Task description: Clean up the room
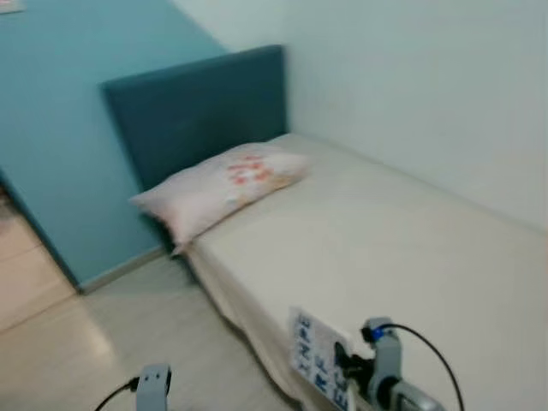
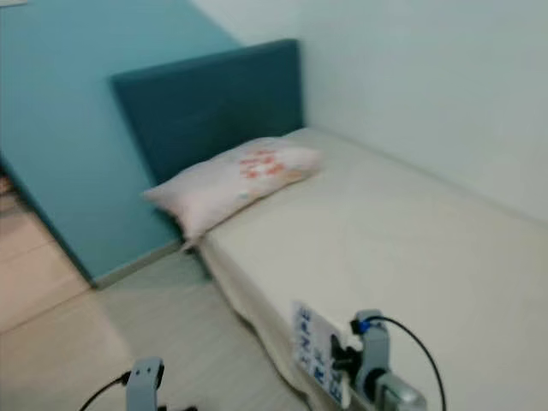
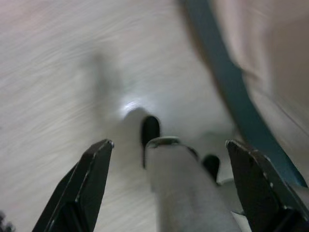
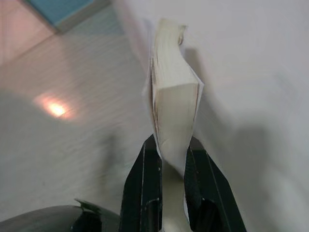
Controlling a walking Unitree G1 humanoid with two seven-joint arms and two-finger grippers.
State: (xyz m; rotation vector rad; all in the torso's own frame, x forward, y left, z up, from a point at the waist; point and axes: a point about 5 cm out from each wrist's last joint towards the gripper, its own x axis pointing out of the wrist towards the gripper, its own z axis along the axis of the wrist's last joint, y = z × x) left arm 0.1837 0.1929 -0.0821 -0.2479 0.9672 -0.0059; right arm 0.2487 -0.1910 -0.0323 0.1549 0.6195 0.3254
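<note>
The right gripper (image 4: 171, 159) has its two black fingers clamped on a thick paperback book (image 4: 174, 96), held edge-up at the near side of the bed (image 1: 411, 240), just above the mattress edge. The left gripper (image 3: 169, 159) hangs low over the pale floor (image 1: 103, 342), fingers spread wide and empty. A pillow (image 1: 223, 184) lies against the teal headboard (image 1: 197, 107).
</note>
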